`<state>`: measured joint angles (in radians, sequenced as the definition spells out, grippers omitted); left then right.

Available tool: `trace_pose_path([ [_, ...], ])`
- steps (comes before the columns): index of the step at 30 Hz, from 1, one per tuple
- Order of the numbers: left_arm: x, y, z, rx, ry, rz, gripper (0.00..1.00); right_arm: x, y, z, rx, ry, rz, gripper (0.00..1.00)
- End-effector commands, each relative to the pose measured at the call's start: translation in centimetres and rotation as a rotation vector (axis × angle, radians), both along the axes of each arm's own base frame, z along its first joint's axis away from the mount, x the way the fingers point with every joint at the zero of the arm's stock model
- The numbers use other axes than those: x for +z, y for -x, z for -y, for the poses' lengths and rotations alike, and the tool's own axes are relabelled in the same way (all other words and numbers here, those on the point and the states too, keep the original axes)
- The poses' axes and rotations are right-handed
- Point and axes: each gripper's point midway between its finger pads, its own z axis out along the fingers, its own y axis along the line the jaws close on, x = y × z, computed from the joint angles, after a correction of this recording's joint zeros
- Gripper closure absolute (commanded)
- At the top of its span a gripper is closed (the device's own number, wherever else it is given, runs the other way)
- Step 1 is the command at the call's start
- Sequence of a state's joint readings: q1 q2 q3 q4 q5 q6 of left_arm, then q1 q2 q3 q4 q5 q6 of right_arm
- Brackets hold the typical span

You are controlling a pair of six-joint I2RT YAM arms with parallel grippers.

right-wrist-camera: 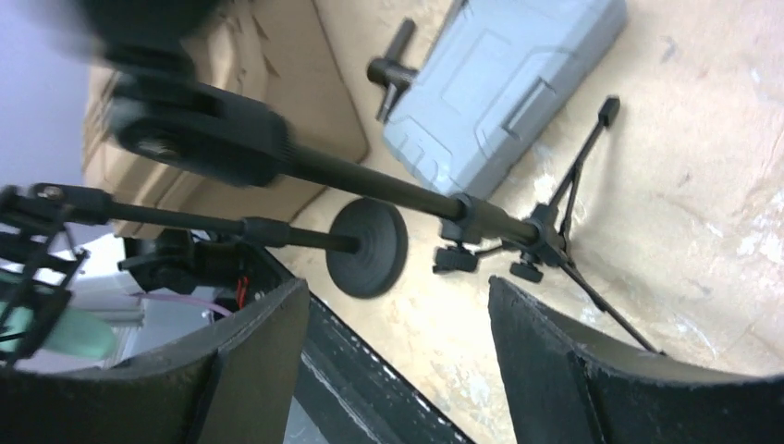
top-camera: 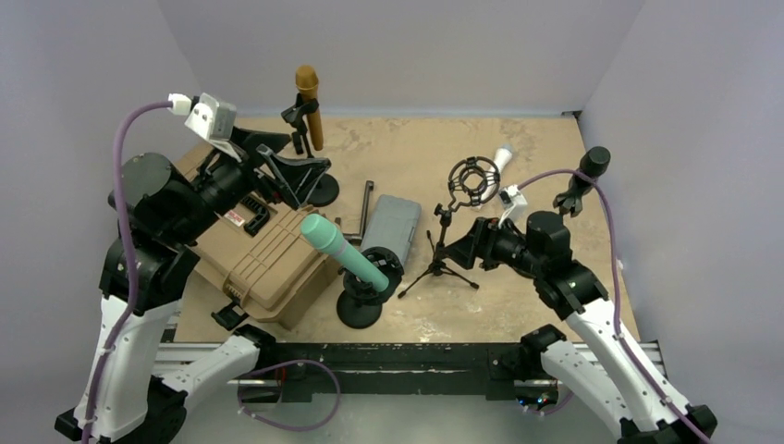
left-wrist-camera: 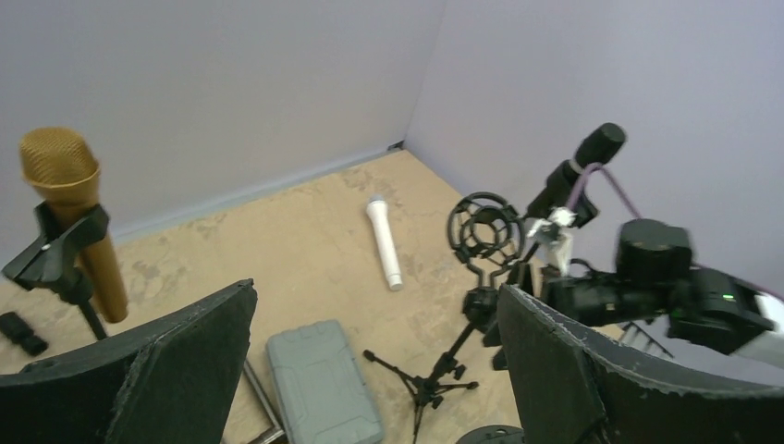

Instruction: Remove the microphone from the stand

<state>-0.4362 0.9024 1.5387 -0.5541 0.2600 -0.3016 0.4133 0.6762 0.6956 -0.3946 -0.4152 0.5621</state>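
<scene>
Since there's more than one mic here, quick rundown. The gold mic [top-camera: 308,102] sits upright in its clip on a stand at the back left. The teal mic [top-camera: 342,250] is tilted in a holder on a round base [top-camera: 359,310] at the front middle. The black mic [top-camera: 594,162] is clipped on a stand by the right wall. So all three are on their stands. A white mic [top-camera: 502,157] lies flat on the table [top-camera: 518,287] at the back, just behind an empty shock mount [top-camera: 473,180] on a tripod [top-camera: 439,266].

Left gripper [top-camera: 294,176] hangs in the air near the gold mic's stand, apart from it, with the tan case [top-camera: 263,254] under the arm. Its fingers [left-wrist-camera: 166,370] are spread wide with nothing between them. From the left wrist view the gold mic sits off to the left of them.

Right gripper [top-camera: 467,242] is just beside the tripod's pole, high up below the shock mount. Its fingers [right-wrist-camera: 555,370] are wide apart too and holding nothing. In the right wrist view the pole runs across past the tips, and I can't tell if anything touches. A grey case [top-camera: 392,225] lies flat between the tripod and the teal mic's stand.
</scene>
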Motion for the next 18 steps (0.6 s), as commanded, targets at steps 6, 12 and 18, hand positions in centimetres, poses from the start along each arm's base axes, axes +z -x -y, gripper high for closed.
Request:
trace_pose_path([
  [6, 2.2, 3.2, 5.6, -0.258, 0.020, -0.106, 0.00, -1.7, -2.0, -1.2, 0.007, -0.030, 0.036, 0.38],
  [12, 1.0, 3.2, 8.4, -0.252, -0.032, -0.121, 0.01, -3.8, -1.8, -1.1, 0.004, -0.035, 0.013, 0.42],
  [18, 0.4, 3.6, 10.4, -0.261, -0.069, -0.117, 0.01, -4.5, -1.1, -0.6, 0.009, -0.011, 0.042, 0.39],
])
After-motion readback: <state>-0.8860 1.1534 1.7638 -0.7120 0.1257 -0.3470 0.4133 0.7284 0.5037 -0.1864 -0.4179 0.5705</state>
